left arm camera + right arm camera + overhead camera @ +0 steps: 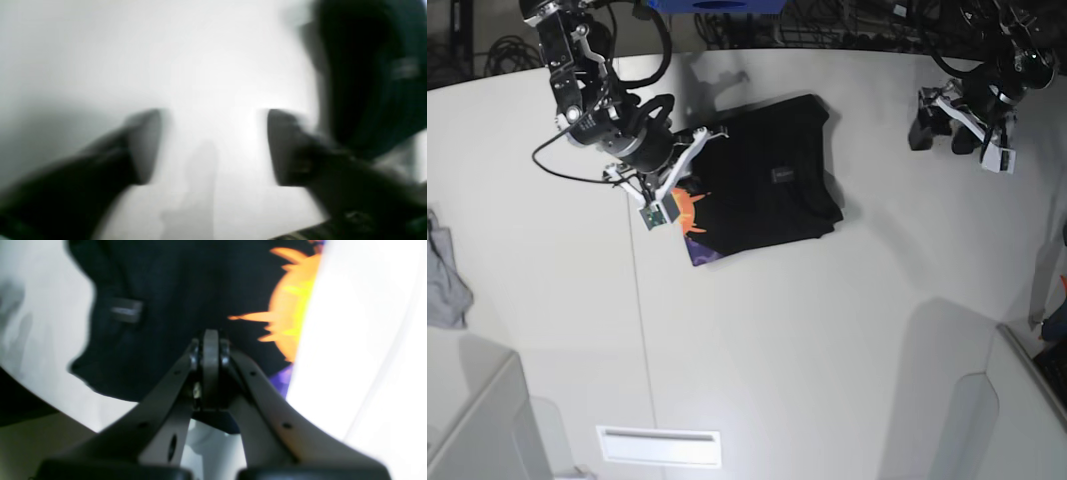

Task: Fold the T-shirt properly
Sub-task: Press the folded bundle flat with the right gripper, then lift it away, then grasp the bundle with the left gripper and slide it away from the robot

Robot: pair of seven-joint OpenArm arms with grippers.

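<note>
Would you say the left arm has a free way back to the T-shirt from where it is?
Probably yes: the left gripper is open and apart from the T-shirt, with only bare table between them.

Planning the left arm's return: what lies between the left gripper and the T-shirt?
Only bare white table. The base view shows nothing between the open left gripper and the T-shirt.

The black T-shirt (pixel 767 185) lies folded into a rough rectangle, far and slightly left of centre. An orange and purple print shows along its left edge, and a small label faces up near the middle.
</note>
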